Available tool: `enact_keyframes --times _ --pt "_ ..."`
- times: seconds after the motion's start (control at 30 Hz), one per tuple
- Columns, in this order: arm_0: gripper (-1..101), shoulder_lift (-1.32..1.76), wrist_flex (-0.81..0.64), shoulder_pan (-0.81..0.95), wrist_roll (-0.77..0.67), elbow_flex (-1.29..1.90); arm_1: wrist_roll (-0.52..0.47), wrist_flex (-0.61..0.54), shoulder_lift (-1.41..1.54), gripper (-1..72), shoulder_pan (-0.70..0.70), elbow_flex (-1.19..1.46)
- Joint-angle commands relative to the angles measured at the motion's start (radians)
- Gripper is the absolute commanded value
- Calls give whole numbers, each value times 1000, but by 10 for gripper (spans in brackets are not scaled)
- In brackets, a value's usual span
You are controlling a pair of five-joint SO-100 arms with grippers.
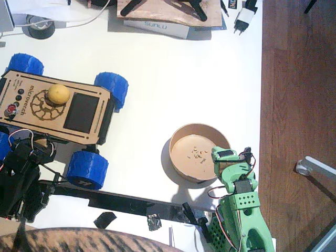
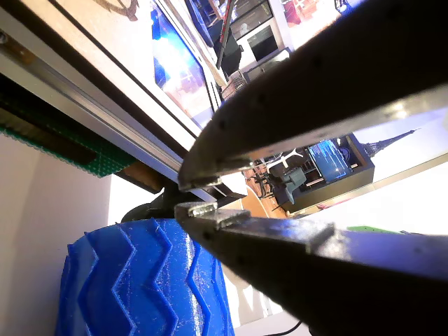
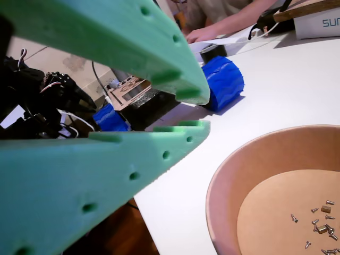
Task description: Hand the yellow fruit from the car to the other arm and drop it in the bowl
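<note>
My left end effector (image 2: 187, 197), the black one, shows in a wrist view with its two tips nearly together and nothing between them; it hangs just beside a blue wheel (image 2: 143, 280) of the car (image 1: 55, 107). In the fixed view the black left arm (image 1: 20, 178) sits at the near left corner of the tabletop (image 1: 184, 68), below the car's near side.

My right end effector (image 3: 196, 111), the light green one, has its jaws slightly apart and empty. In the fixed view the other arm (image 1: 239, 210) stands at the near right edge, its tip reaching the right rim of the bowl (image 1: 181, 139). From its wrist view I see the bowl's thick tan rim (image 3: 223, 180) close below the jaws, with a few small screws (image 3: 321, 226) lying inside.

The yellow fruit (image 1: 58, 94) rests on top of the car, on the cut-out wheel emblem beside the black panel (image 1: 81, 112), toward the left edge of the tabletop and well apart from the bowl.

Across the far edge I can see a person's hand (image 3: 204, 34) resting on the tabletop.
</note>
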Motion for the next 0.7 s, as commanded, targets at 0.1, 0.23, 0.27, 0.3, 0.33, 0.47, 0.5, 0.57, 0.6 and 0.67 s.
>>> enact_keyframes --times 0.1,0.23,0.27,0.3,0.33,0.47,0.5,0.57,0.6,0.67 --pt "2 89 94 -2 2 54 -48 26 9 3 -40 -6" --pt "2 89 94 -2 2 54 -48 26 9 2 -40 -6" --pt "2 89 94 -2 2 54 -48 26 9 2 -40 -6" --pt "2 89 94 -2 2 54 -48 26 9 2 -40 -6" --pt "2 89 94 -2 2 54 -48 26 9 2 -40 -6" --pt "2 89 94 -2 2 54 -48 26 9 2 -40 -6" --pt "2 87 92 -2 2 54 -48 26 9 2 -40 -6" --pt "2 67 80 -2 2 52 -49 26 9 2 -40 -6" --pt "6 48 69 -2 2 49 -49 26 9 2 -40 -6" --pt "2 -29 -28 -3 -11 38 -49 26 9 2 -40 -6"
